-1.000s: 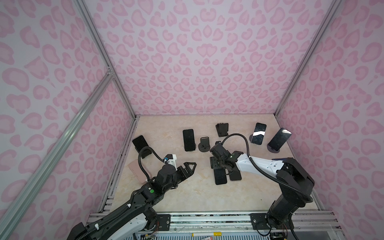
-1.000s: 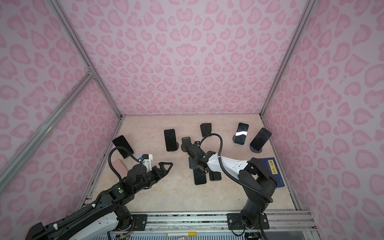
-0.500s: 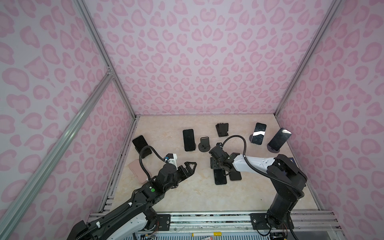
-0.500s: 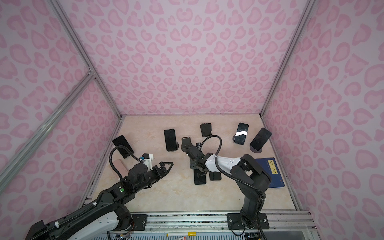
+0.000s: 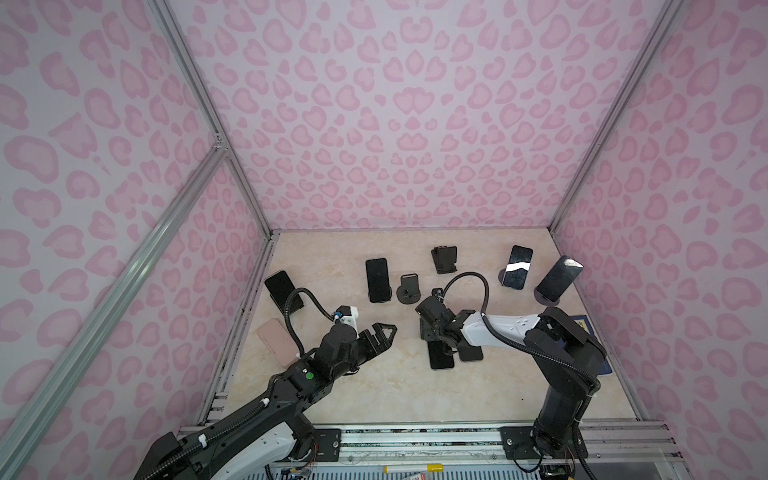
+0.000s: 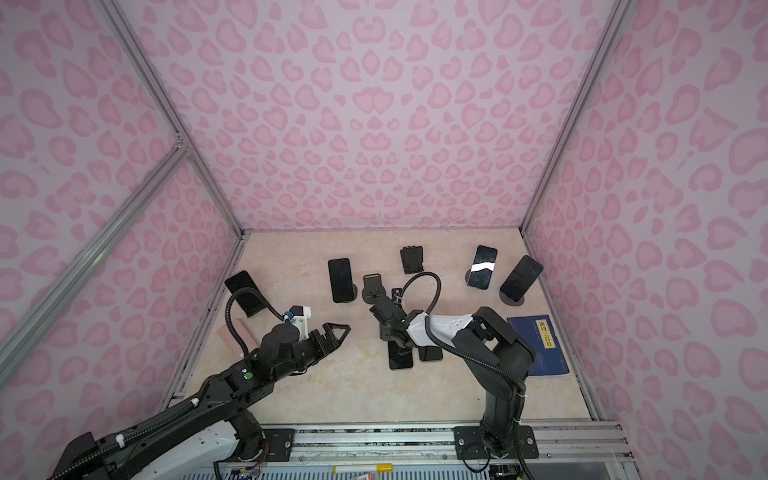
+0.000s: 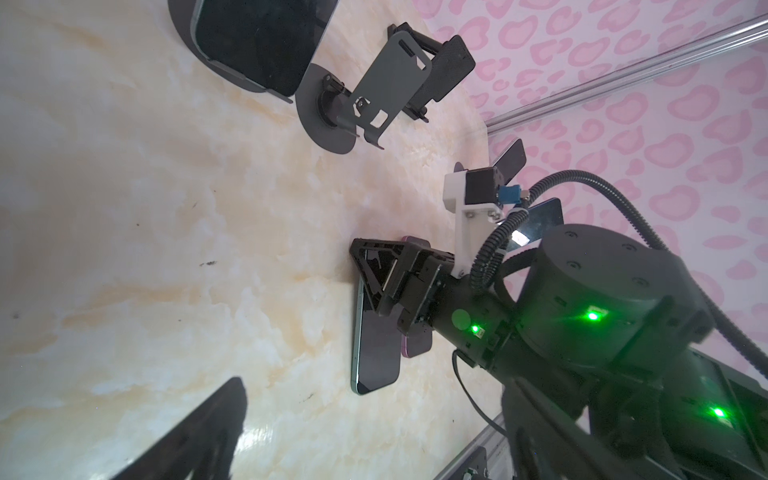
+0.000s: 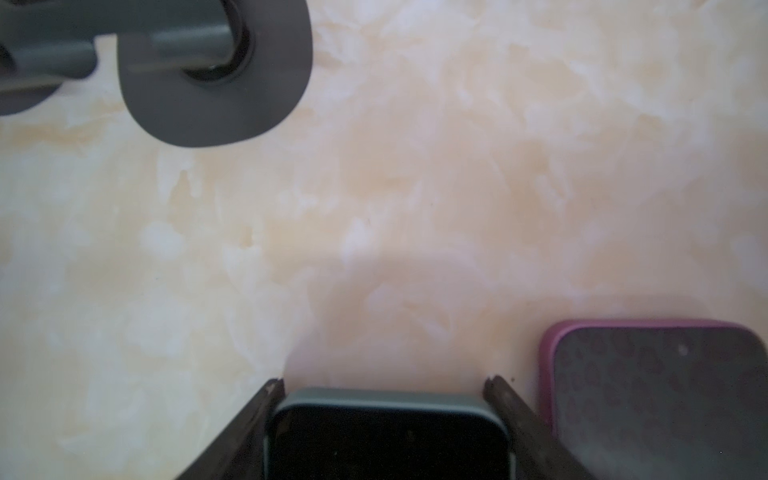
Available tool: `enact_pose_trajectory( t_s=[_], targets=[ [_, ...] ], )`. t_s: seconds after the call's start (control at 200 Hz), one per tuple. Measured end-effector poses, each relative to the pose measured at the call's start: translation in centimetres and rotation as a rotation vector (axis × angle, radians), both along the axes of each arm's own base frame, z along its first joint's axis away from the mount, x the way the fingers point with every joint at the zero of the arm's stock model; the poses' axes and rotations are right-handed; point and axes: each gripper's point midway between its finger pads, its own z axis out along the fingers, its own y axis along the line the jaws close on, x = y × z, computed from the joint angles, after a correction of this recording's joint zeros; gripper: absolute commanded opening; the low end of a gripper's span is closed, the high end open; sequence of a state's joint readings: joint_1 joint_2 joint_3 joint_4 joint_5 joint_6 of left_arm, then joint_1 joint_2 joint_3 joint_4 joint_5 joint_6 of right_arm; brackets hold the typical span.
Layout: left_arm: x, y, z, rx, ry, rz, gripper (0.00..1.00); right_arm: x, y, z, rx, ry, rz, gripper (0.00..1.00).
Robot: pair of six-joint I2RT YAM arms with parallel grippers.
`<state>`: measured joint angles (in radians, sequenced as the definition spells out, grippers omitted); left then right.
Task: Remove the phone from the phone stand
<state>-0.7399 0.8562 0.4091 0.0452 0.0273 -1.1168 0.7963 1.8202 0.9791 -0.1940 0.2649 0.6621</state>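
My right gripper (image 8: 384,383): fingers (image 8: 245,424) set against both long sides of the phone (image 8: 386,432), clamped on it as far as the blurred close view lets me judge.
Phone: off the stand (image 7: 386,83), flat on the table (image 5: 395,395), just beside a purple-cased phone (image 8: 656,386).
Stand: bare, upright, near the phone, toward the back wall.
My left gripper (image 5: 384,337): jaws wide apart, holding nothing, hovering above the table, well apart from my right.
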Motion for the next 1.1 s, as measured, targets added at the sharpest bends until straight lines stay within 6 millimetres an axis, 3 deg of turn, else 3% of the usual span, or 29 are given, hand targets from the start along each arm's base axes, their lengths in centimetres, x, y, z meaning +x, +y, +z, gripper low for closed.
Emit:
enact_pose_trajectory(
  t_s=[0.475, 0.89, 1.015, 1.1],
  targets=[
    [-1.0, 1.4, 1.6, -0.021, -0.065, 0.007, 1.0, 1.5, 1.0, -0.2, 0.005, -0.06, 0.01, 0.78],
    [-1.4, 3.8, 2.9, -0.044, -0.143, 0.088, 1.0, 0.0, 0.4, 0.1, 0.004, -0.015, 0.054, 0.8],
    [-1.7, 4.2, 3.5, -0.06, -0.163, 0.097, 1.0, -0.9, 0.5, 0.9, 0.017, 0.018, 0.086, 0.8],
    [-1.8, 4.7, 3.8, -0.067, -0.174, 0.113, 1.0, -1.0, 0.7, 2.6, 0.04, 0.005, 0.102, 0.81]
  ],
)
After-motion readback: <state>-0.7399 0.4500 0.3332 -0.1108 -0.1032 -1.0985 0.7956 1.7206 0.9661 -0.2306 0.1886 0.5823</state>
